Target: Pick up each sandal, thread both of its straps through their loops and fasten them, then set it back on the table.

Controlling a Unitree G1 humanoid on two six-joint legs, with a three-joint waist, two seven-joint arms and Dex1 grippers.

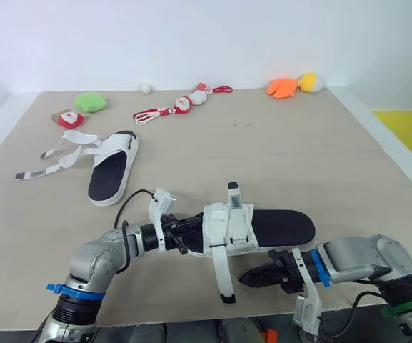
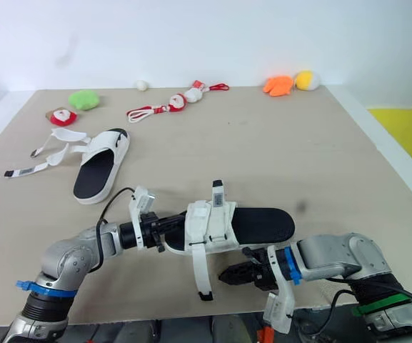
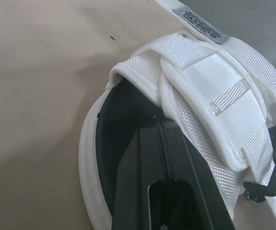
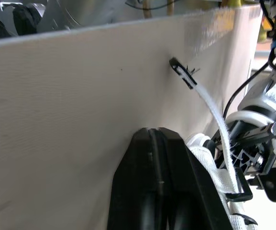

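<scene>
Left gripper (image 1: 184, 236) resting closed on toe of near sandal (image 1: 284, 227), lower centre, long axis left-right; right gripper (image 1: 245, 277), fingers closed and empty, lies just right of hanging strap (image 1: 220, 275), nearer it.

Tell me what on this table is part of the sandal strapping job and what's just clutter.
Job: near sandal, under left gripper; far sandal, straps undone; right gripper.
Clutter: green plush, red-and-white toy, lanyard dolls, white ball, orange plush, yellow plush.
</scene>
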